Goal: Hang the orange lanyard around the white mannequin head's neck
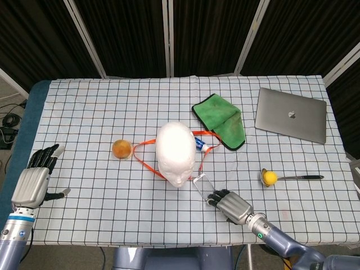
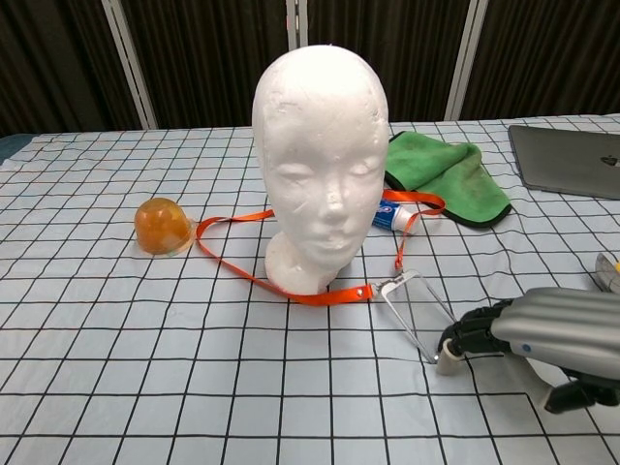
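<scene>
The white mannequin head (image 1: 176,151) (image 2: 325,165) stands upright mid-table. The orange lanyard (image 1: 144,162) (image 2: 329,295) lies flat on the cloth, looped around the head's base, not raised to the neck. Its strap runs past the front of the base to a clear badge holder (image 1: 201,186) (image 2: 415,310). My right hand (image 1: 231,206) (image 2: 542,334) lies low near the table's front edge, a fingertip pressing on the holder's near corner. Hovering at the table's left edge, my left hand (image 1: 34,183) has its fingers apart and holds nothing.
An orange dome (image 1: 121,149) (image 2: 165,225) sits left of the head, beside the strap. A green cloth (image 1: 222,118) and a small tube (image 2: 392,215) lie behind the head. A laptop (image 1: 291,115) is at the back right. A yellow ball on a spoon (image 1: 270,178) lies at the right.
</scene>
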{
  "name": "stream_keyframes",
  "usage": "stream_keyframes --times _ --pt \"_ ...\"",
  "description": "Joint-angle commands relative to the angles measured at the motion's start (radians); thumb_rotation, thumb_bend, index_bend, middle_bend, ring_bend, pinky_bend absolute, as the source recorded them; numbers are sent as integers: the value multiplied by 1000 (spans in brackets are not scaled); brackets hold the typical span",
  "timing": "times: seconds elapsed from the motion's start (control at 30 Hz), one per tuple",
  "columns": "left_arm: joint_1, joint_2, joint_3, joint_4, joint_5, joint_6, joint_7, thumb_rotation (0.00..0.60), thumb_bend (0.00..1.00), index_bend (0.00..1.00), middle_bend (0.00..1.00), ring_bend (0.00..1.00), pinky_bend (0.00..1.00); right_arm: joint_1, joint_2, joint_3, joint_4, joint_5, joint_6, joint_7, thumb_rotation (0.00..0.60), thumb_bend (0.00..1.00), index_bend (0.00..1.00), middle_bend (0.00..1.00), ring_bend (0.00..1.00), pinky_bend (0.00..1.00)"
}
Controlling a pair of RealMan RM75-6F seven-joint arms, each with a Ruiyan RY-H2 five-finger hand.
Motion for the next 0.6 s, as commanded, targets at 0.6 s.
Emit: stream_keyframes --times 0.6 --pt "7 -4 -5 -4 5 -3 10 600 0 0 0 0 0 -16 106 -82 -111 -153 79 75 600 1000 284 240 162 246"
